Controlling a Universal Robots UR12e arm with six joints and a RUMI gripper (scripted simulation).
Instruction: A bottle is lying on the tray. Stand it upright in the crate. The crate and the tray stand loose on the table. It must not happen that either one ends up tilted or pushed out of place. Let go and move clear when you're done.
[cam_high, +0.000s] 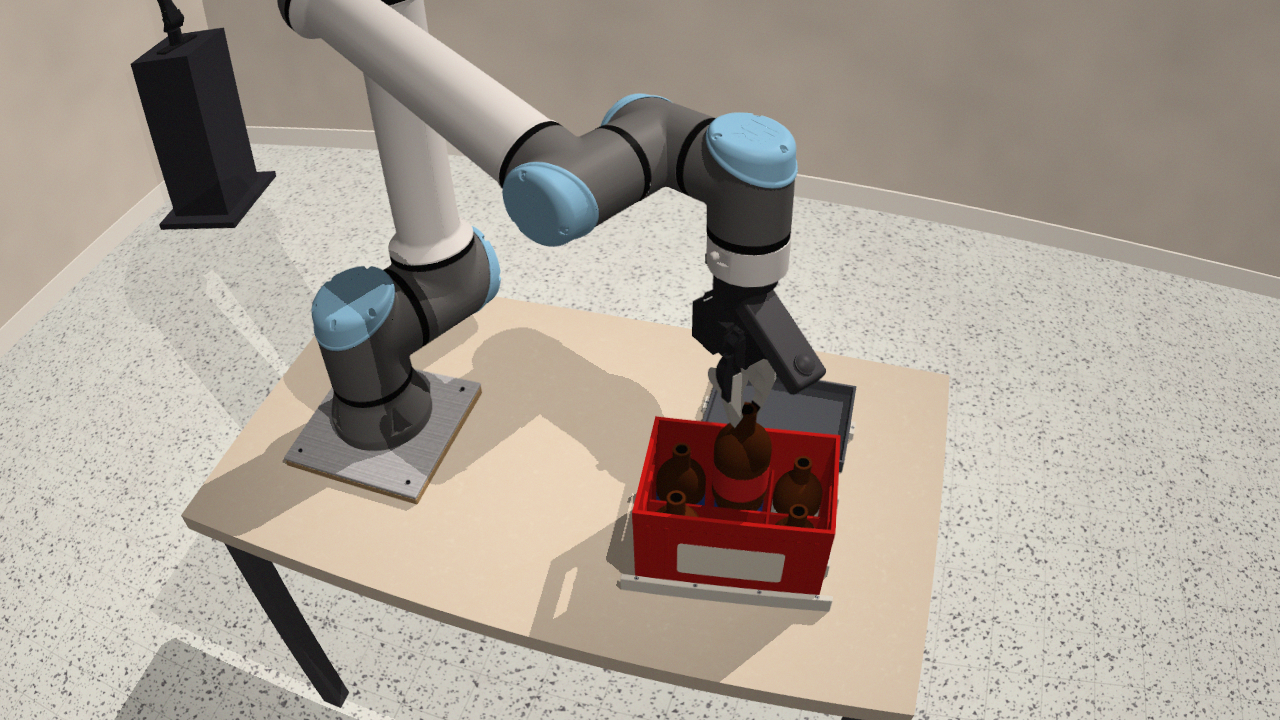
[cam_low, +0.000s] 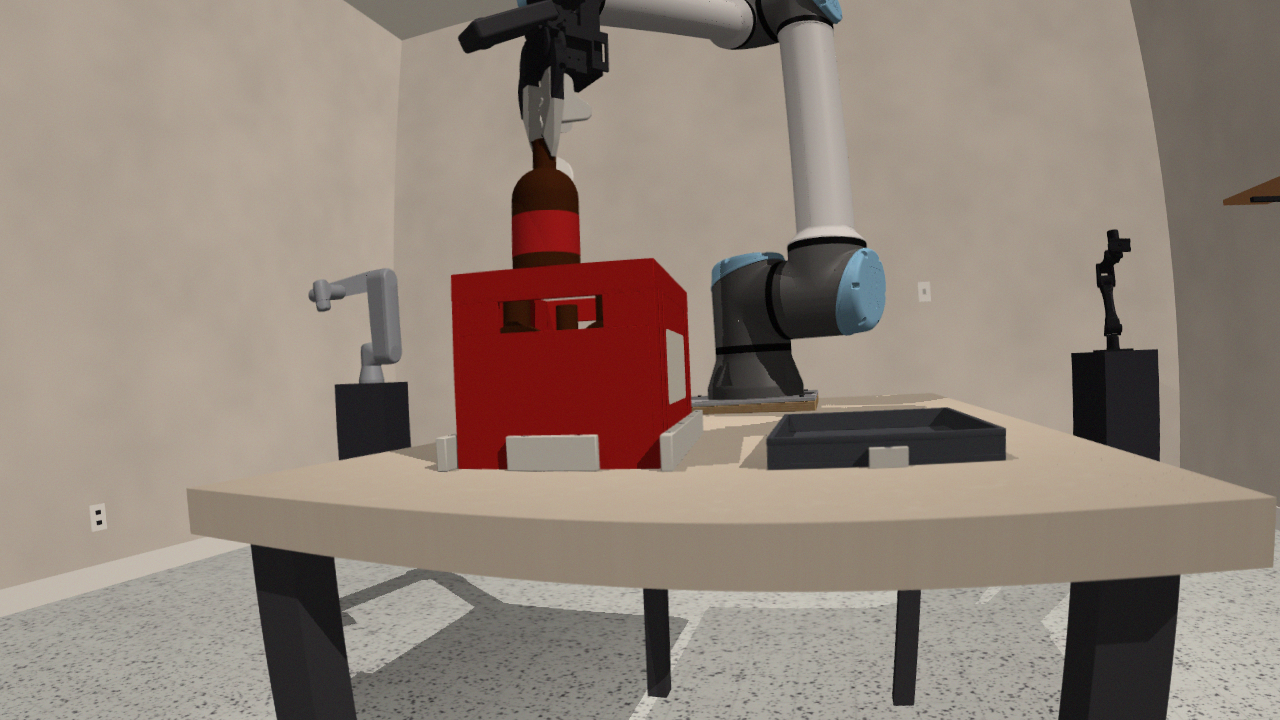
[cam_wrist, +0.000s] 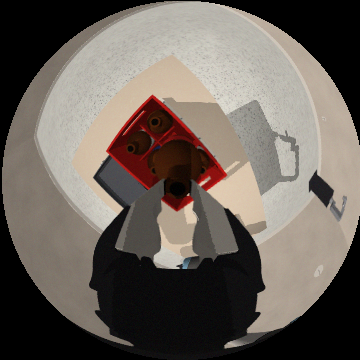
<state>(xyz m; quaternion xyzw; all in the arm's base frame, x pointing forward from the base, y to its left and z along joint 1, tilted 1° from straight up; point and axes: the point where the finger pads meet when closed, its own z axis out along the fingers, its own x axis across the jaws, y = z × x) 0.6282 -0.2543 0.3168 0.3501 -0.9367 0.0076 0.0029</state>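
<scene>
My gripper (cam_high: 747, 411) (cam_low: 542, 147) (cam_wrist: 177, 180) is shut on the neck of a brown bottle with a red label. The bottle (cam_high: 742, 453) (cam_low: 545, 192) (cam_wrist: 175, 159) hangs upright over the red crate (cam_high: 651, 544) (cam_low: 554, 385) (cam_wrist: 131, 169), its lower end at about the rim's height or just inside. Its base is hidden by the crate wall in the exterior view, so I cannot tell how deep it reaches. It is in line with the back middle compartment in the top view. The dark grey tray (cam_high: 805, 413) (cam_low: 823, 452) (cam_wrist: 120, 178) has no bottle on it.
Several other brown bottles stand lower in the crate, including one at back left (cam_high: 680, 480) and one at back right (cam_high: 796, 494), beside the held bottle. Light strips (cam_high: 725, 593) (cam_low: 552, 452) lie along the crate's foot. The tray sits behind the crate in the top view.
</scene>
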